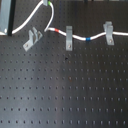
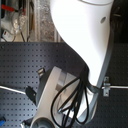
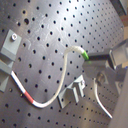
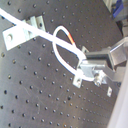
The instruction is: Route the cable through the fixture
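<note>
The white cable [image 1: 77, 35] runs through two upright grey clips, with its red band [image 1: 59, 31] and blue band [image 1: 88, 38] either side of one clip. It then loops up to a green band [image 1: 48, 4] at the top edge of the first exterior view. The slanted forked fixture [image 1: 31, 38] stands just left of the loop. In the first wrist view the cable [image 3: 65, 75] passes beside the fixture [image 3: 75, 92], not between its prongs. My gripper [image 3: 94, 57] is shut on the cable at the green band [image 3: 86, 54], above the fixture. The second wrist view shows the gripper [image 4: 90, 67] holding the loop [image 4: 62, 47].
Two slim grey clips [image 1: 68, 36] [image 1: 108, 31] stand on the black perforated board [image 1: 65, 90]. A grey block [image 1: 5, 17] sits at the first exterior view's top left. In the second exterior view the white arm [image 2: 85, 30] hides most of the board; one clip [image 2: 106, 88] shows.
</note>
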Available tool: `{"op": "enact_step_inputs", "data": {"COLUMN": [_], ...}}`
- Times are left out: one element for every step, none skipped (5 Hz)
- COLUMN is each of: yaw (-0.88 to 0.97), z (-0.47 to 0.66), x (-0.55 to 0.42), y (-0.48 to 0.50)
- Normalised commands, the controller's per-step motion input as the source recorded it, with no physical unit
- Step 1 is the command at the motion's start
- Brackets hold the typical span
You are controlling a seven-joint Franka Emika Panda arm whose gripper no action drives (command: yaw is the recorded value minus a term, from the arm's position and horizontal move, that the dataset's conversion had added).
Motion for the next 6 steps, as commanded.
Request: {"op": "enact_step_inputs", "data": {"yaw": [-0.01, 0.0, 0.33, 0.47, 0.45, 0.5], "z": [0.01, 0.0, 0.11, 0.16, 0.22, 0.24], "x": [0.011, -0.005, -0.024, -0.192, -0.311, -0.368], "y": [0.03, -0.014, 0.008, 0.038, 0.119, 0.238]}}
